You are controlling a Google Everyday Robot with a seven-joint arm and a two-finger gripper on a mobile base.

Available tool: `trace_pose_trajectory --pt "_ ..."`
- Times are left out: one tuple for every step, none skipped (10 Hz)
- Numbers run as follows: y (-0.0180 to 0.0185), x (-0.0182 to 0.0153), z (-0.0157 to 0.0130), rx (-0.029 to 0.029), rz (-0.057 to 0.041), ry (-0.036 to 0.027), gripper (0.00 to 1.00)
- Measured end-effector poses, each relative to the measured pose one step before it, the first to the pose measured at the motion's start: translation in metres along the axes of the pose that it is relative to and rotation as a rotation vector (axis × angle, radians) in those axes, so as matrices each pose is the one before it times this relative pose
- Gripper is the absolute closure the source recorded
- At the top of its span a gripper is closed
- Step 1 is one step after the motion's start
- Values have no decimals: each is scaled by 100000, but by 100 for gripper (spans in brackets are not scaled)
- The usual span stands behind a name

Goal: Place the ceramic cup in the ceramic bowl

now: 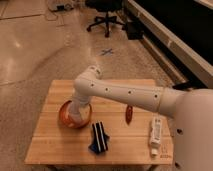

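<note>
The orange-brown ceramic bowl [64, 116] stands on the left part of the wooden table [55, 145]. My white arm reaches over from the right and points down into the bowl. My gripper [75, 113] is above the bowl's rim. The small white ceramic cup [73, 118] shows at the gripper's tip, inside the bowl and low over its bottom. The gripper hides most of the cup, so I cannot tell whether it rests on the bowl.
A dark blue striped object [99, 136] lies in front of the bowl. A red-brown item [129, 114] lies mid-table and a white printed tube [156, 132] at the right. An office chair [107, 15] stands on the floor behind the table.
</note>
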Motion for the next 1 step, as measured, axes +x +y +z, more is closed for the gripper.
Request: trace_pose_trajectory --pt "128 -395 -803 -688 -2241 -96 20"
